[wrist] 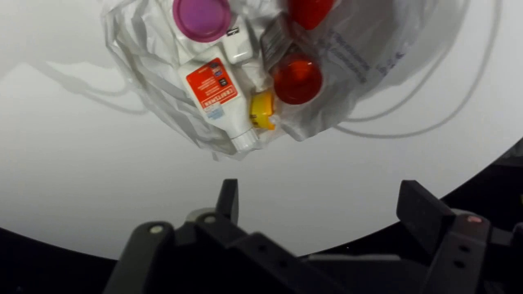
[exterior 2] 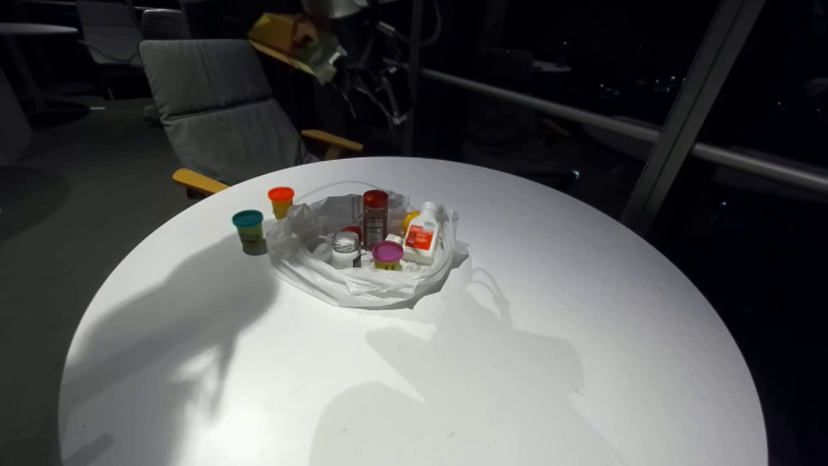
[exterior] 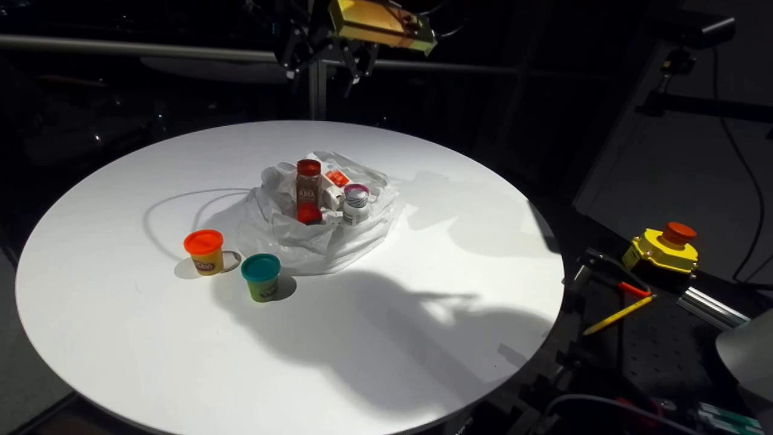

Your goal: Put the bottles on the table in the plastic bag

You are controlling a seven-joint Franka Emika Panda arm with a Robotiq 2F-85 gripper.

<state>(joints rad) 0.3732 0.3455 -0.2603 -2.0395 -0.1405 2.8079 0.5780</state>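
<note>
The white plastic bag sits open on the round table and shows in both exterior views. In it are a red-capped brown bottle, a white bottle with a red label, and a clear-white jar. The wrist view also shows the red cap from above. My gripper is open and empty, high above the table's far edge and apart from the bag. In both exterior views the gripper hangs beyond and above the bag.
A purple-lidded tub and a yellow item are also in the bag. An orange-lidded tub and a teal-lidded tub stand on the table beside the bag. A chair stands behind the table.
</note>
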